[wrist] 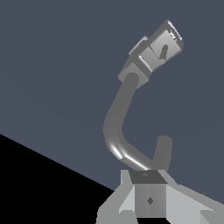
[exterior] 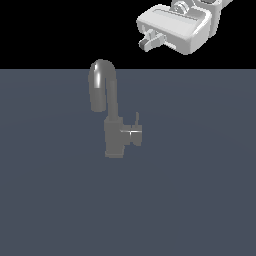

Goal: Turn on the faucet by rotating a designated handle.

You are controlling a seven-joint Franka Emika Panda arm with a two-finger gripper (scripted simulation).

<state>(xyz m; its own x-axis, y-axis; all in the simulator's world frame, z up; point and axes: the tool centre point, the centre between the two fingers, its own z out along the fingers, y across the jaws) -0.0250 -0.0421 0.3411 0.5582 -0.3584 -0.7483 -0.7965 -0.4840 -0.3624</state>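
The grey faucet (exterior: 113, 136) stands upright on the dark floor, and its gooseneck spout (exterior: 102, 75) curves over toward the exterior view's left. The handle (exterior: 133, 135) is a short stub sticking out of the body toward the exterior view's right, with a thin lever pin (exterior: 137, 120) pointing up. My gripper (exterior: 149, 42) hangs high above and to the right of the faucet, touching nothing. Its fingers look pressed together and hold nothing. In the wrist view the faucet (wrist: 119, 118) lies beyond my fingertips (wrist: 149, 188), with the handle (wrist: 159, 48) at its far end.
The flat grey-blue floor (exterior: 200, 190) stretches around the faucet. Black background lies behind it. No other objects show.
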